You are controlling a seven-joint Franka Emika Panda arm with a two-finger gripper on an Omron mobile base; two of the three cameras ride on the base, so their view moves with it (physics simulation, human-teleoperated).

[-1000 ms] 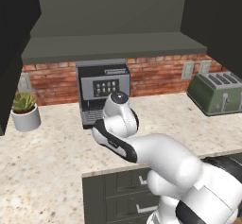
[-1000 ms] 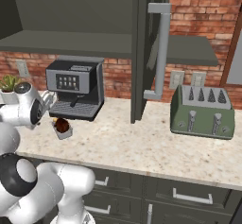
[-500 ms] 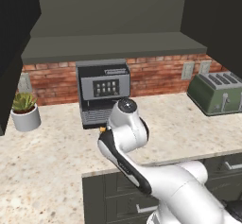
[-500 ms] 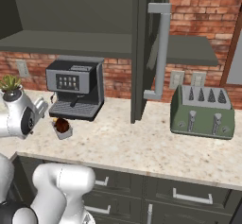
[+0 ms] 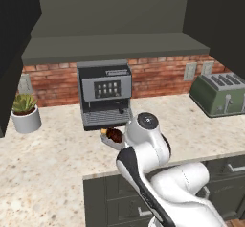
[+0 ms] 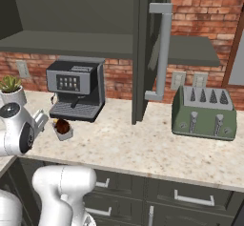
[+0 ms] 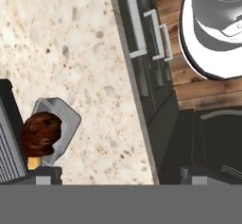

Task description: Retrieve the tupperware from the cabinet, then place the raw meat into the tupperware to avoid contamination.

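Presently catalogued — item one: the raw meat (image 7: pixel 40 134), a dark reddish-brown drumstick piece, is lying inside the tupperware (image 7: pixel 65 120), a low grey rounded container, and is showing at the lower left of the hand view. Its tan bone end is pointing toward the bottom of that frame, so its long axis is running roughly up-and-down there. In the left base view the meat (image 5: pixel 115 135) is sitting at centre frame, just below the coffee machine (image 5: pixel 104 93) and just left of the arm's upper joint; in the right base view the tupperware (image 6: pixel 64 132) is resting at left of centre on the tabletop (image 6: pixel 143 148).

Item two: the tool (image 7: pixel 120 179) is standing released, its tips wide apart at the bottom edge of the hand view and gripping nothing. The container is lying up and to the left of the left-hand tip, near it but not between the tips — the tool is looking mostly past the tabletop edge toward the lower drawers (image 7: pixel 146 34).

Judgement: with meat in container, the task is appearing essentially done.
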